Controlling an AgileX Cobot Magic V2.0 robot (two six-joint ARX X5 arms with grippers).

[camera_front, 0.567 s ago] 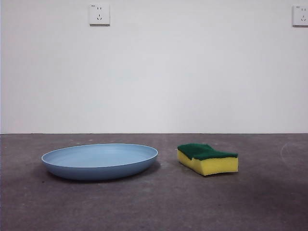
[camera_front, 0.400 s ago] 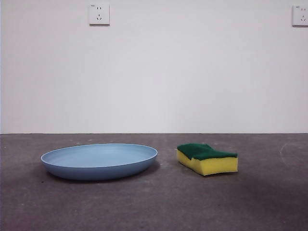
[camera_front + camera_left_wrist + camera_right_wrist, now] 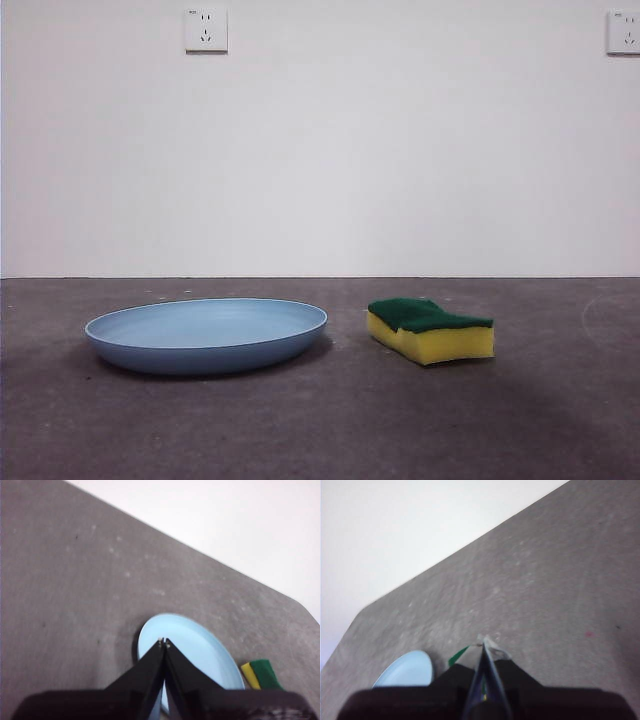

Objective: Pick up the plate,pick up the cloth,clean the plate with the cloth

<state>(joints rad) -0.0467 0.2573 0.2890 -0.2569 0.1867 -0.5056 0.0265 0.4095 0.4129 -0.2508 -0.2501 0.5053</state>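
The light-blue plate (image 3: 207,334) lies flat on the grey table at the left of the front view. The cloth, a yellow sponge block with a dark green top (image 3: 431,330), lies to its right, apart from it. My left gripper (image 3: 164,642) is shut and empty, high above the table, short of the plate (image 3: 200,652); the sponge (image 3: 262,674) shows beside the plate there. My right gripper (image 3: 484,641) is shut and empty, high above the table; a green sliver of the sponge (image 3: 458,656) and part of the plate (image 3: 407,670) show past its jaws. Neither arm shows in the front view.
The grey table (image 3: 320,430) ends at a white wall (image 3: 320,150) with two sockets (image 3: 206,30). A faint ring mark (image 3: 612,318) shows on the table at the far right.
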